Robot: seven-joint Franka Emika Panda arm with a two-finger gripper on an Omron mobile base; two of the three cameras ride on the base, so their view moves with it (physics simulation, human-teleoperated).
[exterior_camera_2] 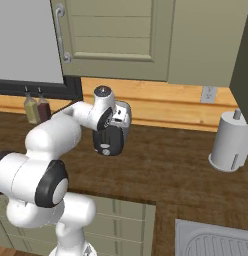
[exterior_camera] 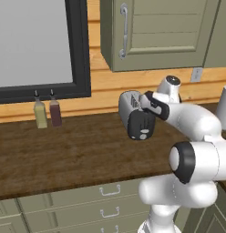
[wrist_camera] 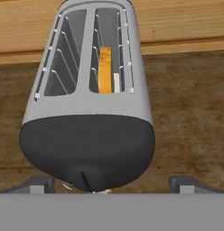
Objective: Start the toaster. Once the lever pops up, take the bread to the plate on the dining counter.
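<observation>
Held wide and released, the claw [wrist_camera: 109, 182] is poised at the black end panel of the toaster [wrist_camera: 89, 99], one fingertip [wrist_camera: 35, 184] seen at each side and nothing gripped. On the dark wood table [exterior_camera: 64, 150] the silver-grey toaster is stood, near the wooden back wall. Inside its right-hand slot, the bread [wrist_camera: 105, 70] is seen edge-on as an orange-tan slice. Farther left, two bottles [exterior_camera: 47, 113] are set against the wall. At the far right, a white paper towel roll [exterior_camera_2: 230, 140] is stood.
</observation>
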